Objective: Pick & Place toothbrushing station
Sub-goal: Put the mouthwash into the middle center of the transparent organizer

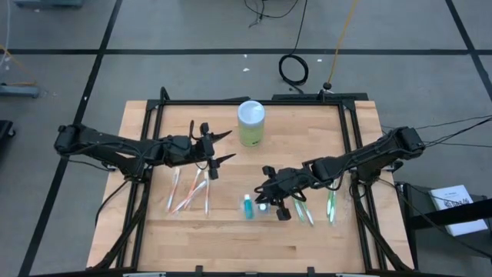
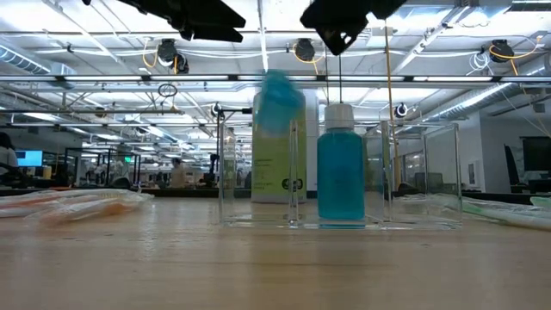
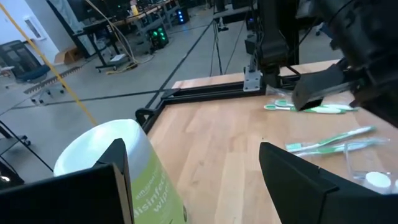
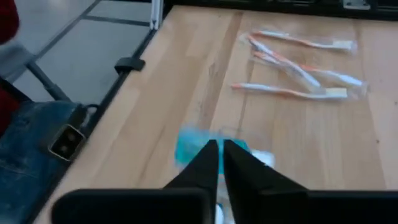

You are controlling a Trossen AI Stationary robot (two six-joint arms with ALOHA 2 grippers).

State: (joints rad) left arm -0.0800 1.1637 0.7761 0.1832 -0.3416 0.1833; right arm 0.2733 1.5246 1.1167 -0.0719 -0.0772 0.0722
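On table [image 1: 154,231], four orange toothbrushes [image 1: 188,192], left end effector [image 1: 224,147] released, right end effector [image 1: 264,194] clenched empty.

My overhead camera looks straight down on the whole table [image 1: 231,223]; the low one sits at tabletop height, close to the blue bottle [image 2: 341,168]. Both wrist cameras peer past my fingers, sharing that tabletop.

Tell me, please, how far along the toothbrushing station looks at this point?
Done: a blue mouthwash bottle stands in the clear plastic organizer. In hand: nothing visibly; the right gripper is shut just above that bottle, and the left gripper hangs open beside the green wipes canister. Left: the orange wrapped toothbrushes and green wrapped toothbrushes lie loose on the wooden table.
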